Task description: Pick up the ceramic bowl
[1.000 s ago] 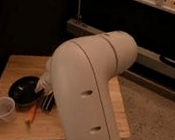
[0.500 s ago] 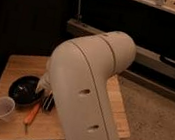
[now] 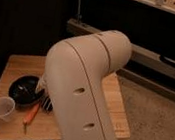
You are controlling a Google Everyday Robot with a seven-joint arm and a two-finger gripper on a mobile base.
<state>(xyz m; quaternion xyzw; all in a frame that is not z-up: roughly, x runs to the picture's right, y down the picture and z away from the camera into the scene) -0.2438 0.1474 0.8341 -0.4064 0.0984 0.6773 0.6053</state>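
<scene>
The ceramic bowl (image 3: 23, 89), round, shallow and glossy black, sits on the wooden table (image 3: 25, 65) at its left side. My arm's big white shell (image 3: 84, 94) fills the middle of the view. It hides most of my gripper (image 3: 42, 84). Only a pale part of the gripper shows, right at the bowl's right rim. I cannot tell whether it touches the bowl.
A translucent plastic cup (image 3: 2, 107) stands in front of and to the left of the bowl. An orange stick-like object (image 3: 31, 115) lies in front of the bowl. A black ribbed object (image 3: 49, 104) lies partly under the arm. Dark shelving (image 3: 154, 56) runs behind the table.
The arm's shell has shifted slightly in the view. The bowl and cup stay where they were on the table, but the orange object has moved slightly toward the front.
</scene>
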